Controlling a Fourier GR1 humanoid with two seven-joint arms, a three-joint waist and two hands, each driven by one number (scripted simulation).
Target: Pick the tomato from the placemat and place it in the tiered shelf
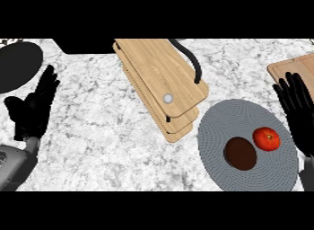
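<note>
A red tomato lies on the round grey placemat at the right, beside a dark brown round object. The wooden tiered shelf with a black frame stands in the upper middle, its boards slanting down toward the placemat. My right hand is open at the right edge, fingers straight and pointing up, just right of the tomato and apart from it. At the left side my left hand is open too, fingers up, holding nothing.
A dark round pan sits at the upper left. A wooden cutting board lies at the upper right, behind my right hand. A black object is at the top beside the shelf. The counter is grey marble.
</note>
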